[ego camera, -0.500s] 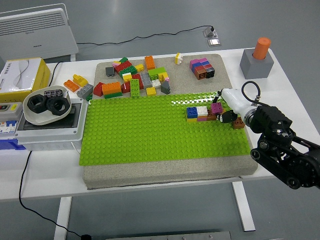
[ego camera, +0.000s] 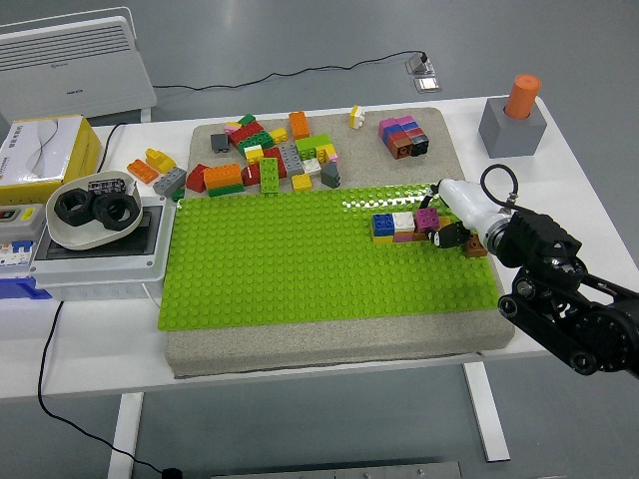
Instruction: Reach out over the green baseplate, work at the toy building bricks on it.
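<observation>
Toy building bricks point(ego camera: 404, 226) sit in a short row on the green baseplate point(ego camera: 300, 264), near its far right corner. The row has blue, white, pink and brown bricks stuck side by side. The baseplate lies on a grey mat point(ego camera: 329, 344) on the white surface point(ego camera: 80, 349). The right robot hand point(ego camera: 454, 225) comes in from the right side of the baseplate and touches the right end of the row. Its fingers are apart. More loose bricks point(ego camera: 265, 160) lie in a pile on the mat just past the far edge of the baseplate. A small stack of bricks point(ego camera: 403, 136) stands there too, behind the row.
</observation>
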